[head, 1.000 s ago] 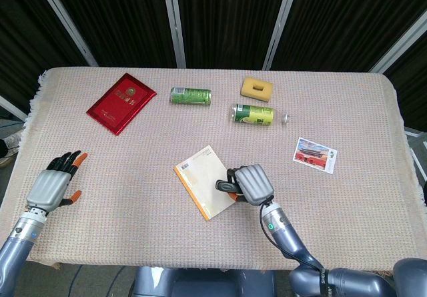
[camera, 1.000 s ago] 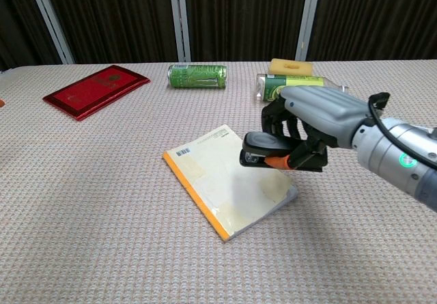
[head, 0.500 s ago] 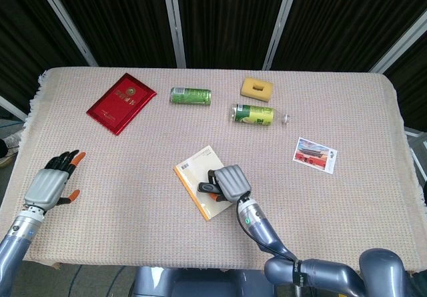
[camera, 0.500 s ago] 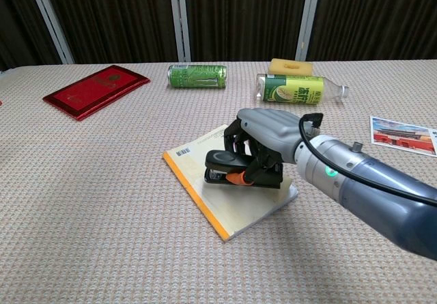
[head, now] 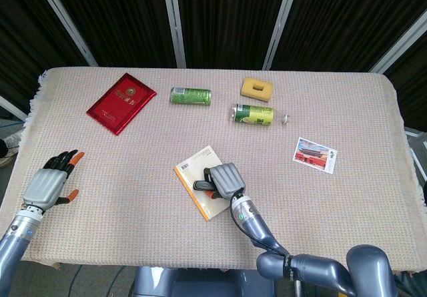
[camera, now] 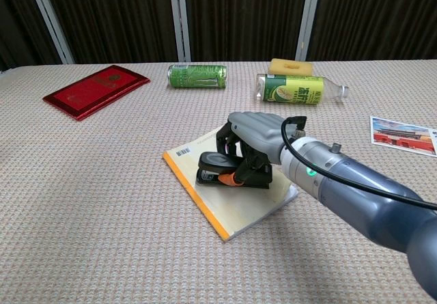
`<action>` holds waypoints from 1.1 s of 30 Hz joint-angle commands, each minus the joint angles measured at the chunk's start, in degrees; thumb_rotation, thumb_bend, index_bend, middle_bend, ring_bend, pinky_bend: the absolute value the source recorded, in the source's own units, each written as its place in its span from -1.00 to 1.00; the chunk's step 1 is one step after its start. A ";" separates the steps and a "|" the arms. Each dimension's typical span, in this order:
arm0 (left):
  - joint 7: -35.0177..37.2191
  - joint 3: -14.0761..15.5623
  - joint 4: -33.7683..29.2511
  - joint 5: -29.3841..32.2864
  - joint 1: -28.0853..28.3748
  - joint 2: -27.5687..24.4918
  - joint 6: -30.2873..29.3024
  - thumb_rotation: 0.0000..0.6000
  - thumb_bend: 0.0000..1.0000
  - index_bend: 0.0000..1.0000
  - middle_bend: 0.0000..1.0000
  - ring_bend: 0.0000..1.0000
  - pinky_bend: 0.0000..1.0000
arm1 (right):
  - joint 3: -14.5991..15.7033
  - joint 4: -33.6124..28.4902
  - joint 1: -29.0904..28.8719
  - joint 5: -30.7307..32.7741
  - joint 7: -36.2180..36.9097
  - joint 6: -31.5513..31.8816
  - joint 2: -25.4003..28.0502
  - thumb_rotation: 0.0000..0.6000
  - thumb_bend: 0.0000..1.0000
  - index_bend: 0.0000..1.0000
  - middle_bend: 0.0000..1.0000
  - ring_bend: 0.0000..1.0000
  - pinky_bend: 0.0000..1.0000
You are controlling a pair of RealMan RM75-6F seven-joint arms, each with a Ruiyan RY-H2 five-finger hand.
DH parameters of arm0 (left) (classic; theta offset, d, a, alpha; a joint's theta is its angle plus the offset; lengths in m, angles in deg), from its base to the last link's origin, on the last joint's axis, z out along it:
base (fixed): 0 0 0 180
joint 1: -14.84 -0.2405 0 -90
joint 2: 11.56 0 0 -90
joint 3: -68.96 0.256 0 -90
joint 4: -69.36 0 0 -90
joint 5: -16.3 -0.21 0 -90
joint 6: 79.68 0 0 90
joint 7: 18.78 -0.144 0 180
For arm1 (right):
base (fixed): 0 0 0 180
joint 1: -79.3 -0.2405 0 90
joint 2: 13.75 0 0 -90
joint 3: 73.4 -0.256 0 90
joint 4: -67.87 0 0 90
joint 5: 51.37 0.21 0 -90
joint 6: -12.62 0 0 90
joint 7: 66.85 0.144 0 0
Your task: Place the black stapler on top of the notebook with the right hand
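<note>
Right hand (camera: 256, 140) grips the black stapler (camera: 217, 169), fingers wrapped around it, stapler down on the notebook (camera: 235, 205) near the counter's front edge. Left hand (head: 47, 185) rests by the front-left corner, fingers spread, holding nothing.

Looks like a robot test lab rather than a home: black pleated curtains (head: 220, 17) with metal frame bars (head: 175, 20) behind a beige woven tablecloth (head: 347, 197), scattered with unrelated props, a green can (head: 191, 96), a postcard (head: 315, 154).
</note>
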 commanded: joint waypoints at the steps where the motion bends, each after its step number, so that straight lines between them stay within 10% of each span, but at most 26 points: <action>1: 0.02 0.07 -0.11 -0.15 -0.02 -0.02 -0.12 1.00 -0.37 -1.00 -1.00 -1.00 -0.77 | 0.36 -0.34 0.47 -0.66 1.54 0.73 0.30 1.00 -0.49 -0.30 -0.13 -0.03 0.27; 8: 0.03 0.18 -0.36 -0.49 -0.12 -0.10 -0.53 1.00 -0.38 -1.00 -1.00 -1.00 -0.77 | 0.95 -5.02 1.65 0.57 2.79 0.17 3.59 1.00 -0.51 -0.98 -0.71 -0.59 -0.03; 23: -0.14 0.18 -0.91 -1.91 -0.90 -0.37 -3.36 1.00 -0.38 -1.00 -1.00 -1.00 -0.99 | 6.42 -28.31 12.27 -5.16 -1.56 15.32 22.83 1.00 -0.64 -1.00 -1.00 -1.00 -0.65; 33: -0.86 0.42 -1.69 -3.51 -1.17 -0.11 -5.08 1.00 -0.38 -1.00 -1.00 -1.00 -0.96 | 16.24 -28.90 26.99 -17.47 9.32 31.21 39.96 1.00 -0.68 -1.00 -1.00 -1.00 -1.00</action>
